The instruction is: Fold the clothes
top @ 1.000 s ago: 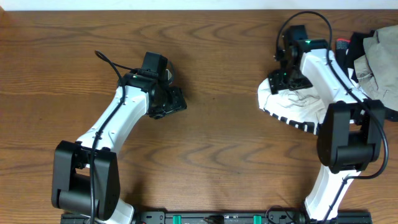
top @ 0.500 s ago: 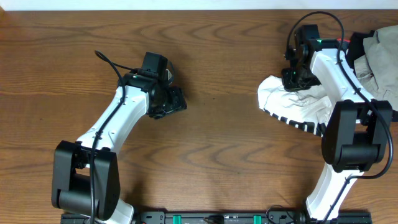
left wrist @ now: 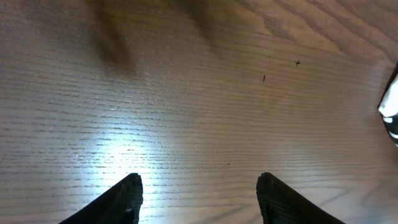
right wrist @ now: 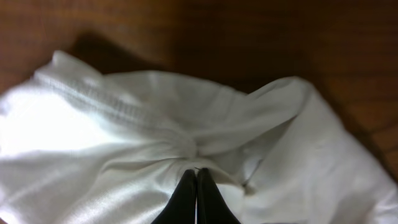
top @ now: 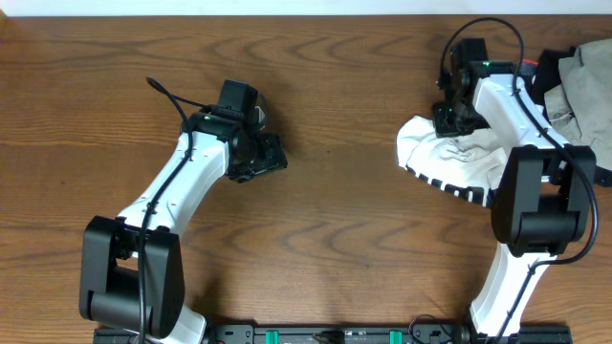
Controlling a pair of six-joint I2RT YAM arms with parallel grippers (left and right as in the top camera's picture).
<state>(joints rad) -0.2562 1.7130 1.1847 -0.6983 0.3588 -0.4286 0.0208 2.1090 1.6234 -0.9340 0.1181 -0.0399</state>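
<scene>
The clothes [top: 449, 164] lie as a small white bundle with black stripes along its near edge, on the right of the table. My right gripper [top: 449, 122] is down on the bundle's far part. In the right wrist view the clothes [right wrist: 124, 143] pucker into folds that run to the right gripper [right wrist: 196, 171], which is shut with its tips pinching the fabric. My left gripper [top: 273, 158] hovers over bare wood left of centre, well apart from the bundle. It stands open [left wrist: 198, 186] with nothing between its fingers; a corner of the clothes [left wrist: 392, 109] shows at the right edge.
A heap of other grey-beige garments [top: 579, 86] lies at the table's right edge, beside my right arm, with a small red item [top: 528, 67] by it. The wooden table [top: 335, 220] stretches between the two arms.
My right gripper has shifted slightly toward the back right and gone from open to shut on the white fabric. The left arm has not moved.
</scene>
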